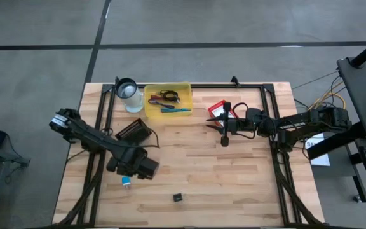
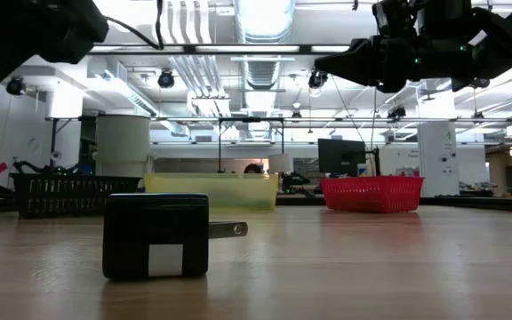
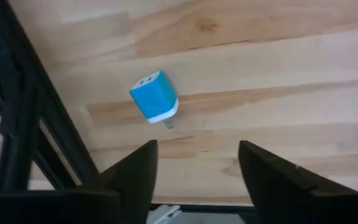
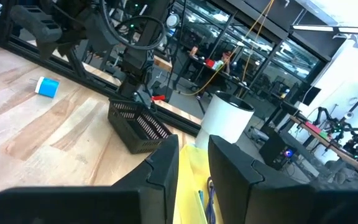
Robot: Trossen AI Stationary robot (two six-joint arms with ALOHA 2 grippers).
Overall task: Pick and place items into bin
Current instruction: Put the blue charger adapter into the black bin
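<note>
We can read no writing on any item; the blue-white piece shows only two slots on its white end face (it looks like a small plug-in charger). It lies on the wooden table near the left front edge, just below the left gripper, whose fingers stand well apart and hold nothing. The small black cube sits alone near the front edge; in the low view it shows a pale grey patch and a metal prong. The yellow bin at the back holds pens and a dark cable. Beside it stand a white cup and a black basket. The right gripper hangs mid-table beside a red basket, fingers narrowly apart, nothing visible between them. Behind lies a lit workshop hall.
</note>
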